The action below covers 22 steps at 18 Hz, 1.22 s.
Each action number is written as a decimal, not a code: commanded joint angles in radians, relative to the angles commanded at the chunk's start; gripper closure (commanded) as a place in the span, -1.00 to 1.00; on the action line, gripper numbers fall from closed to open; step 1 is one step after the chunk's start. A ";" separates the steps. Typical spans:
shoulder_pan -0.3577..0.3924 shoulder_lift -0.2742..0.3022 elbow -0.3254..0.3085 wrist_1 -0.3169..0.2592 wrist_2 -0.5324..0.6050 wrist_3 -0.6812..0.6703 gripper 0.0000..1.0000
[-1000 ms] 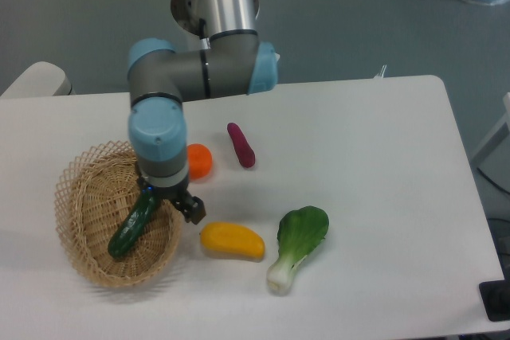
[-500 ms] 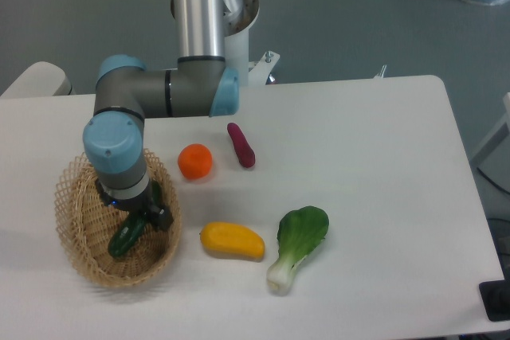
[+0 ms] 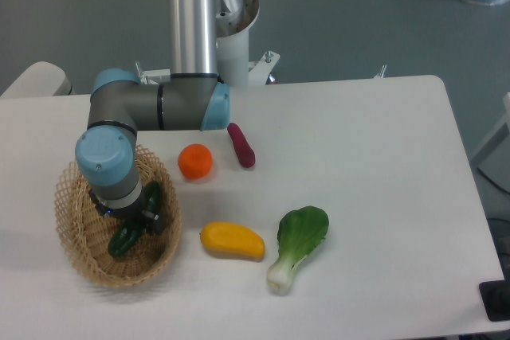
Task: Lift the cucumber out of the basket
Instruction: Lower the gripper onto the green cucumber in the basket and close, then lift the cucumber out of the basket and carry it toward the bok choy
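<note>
Down in the basket (image 3: 76, 256), claw (image 3: 137, 224) astride the cucumber (image 3: 127, 238), grip state unclear.

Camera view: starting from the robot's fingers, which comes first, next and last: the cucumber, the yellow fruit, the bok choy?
1. The cucumber, in the basket, right at the gripper.
2. The yellow fruit, on the table just outside the basket, to its right in the picture.
3. The bok choy, farther right, beyond the yellow fruit.

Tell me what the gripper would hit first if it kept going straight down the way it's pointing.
Most likely the cucumber lying in the basket: the gripper points down right over its middle. How close it already is can't be judged from this one view.
</note>
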 joint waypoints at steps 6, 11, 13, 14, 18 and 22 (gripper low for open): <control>0.000 0.003 0.011 0.000 0.000 -0.035 0.61; 0.006 0.032 0.021 -0.005 -0.008 -0.034 0.80; 0.017 0.046 0.031 -0.011 -0.008 -0.031 0.80; 0.029 0.054 0.037 -0.012 -0.009 -0.029 0.80; 0.072 0.067 0.086 -0.017 -0.015 -0.017 0.80; 0.120 0.067 0.146 -0.061 -0.015 0.012 0.80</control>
